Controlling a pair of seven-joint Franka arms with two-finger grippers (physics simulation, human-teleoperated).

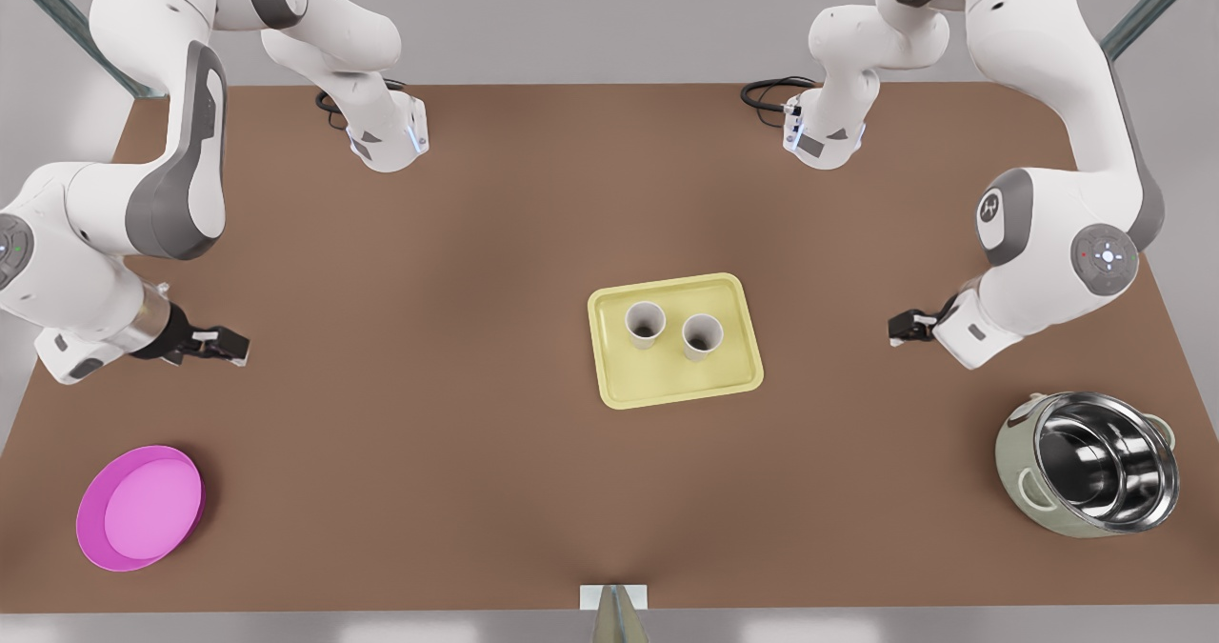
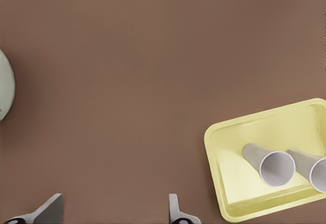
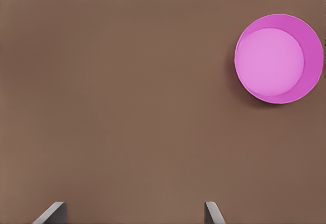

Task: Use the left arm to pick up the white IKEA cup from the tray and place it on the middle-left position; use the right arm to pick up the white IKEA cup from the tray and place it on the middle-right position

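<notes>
L claw [image 1: 236, 347], R claw [image 1: 896, 327] spread; tapered white cups [image 1: 645, 325] on tray [image 1: 671, 391].

Both arms [image 1: 143, 195] [image 1: 1057, 195] are glossy white shells with rounded links and dark grey panels at the joints. The arm on the front view's right carries a grey disc with a white logo and another with a small lit white dot, while black cables loop at the two bases. Each wrist ends in a black gripper [image 1: 214, 346] [image 1: 909, 327] with pale grey fingertips [image 2: 51, 207] [image 3: 53, 211].
</notes>
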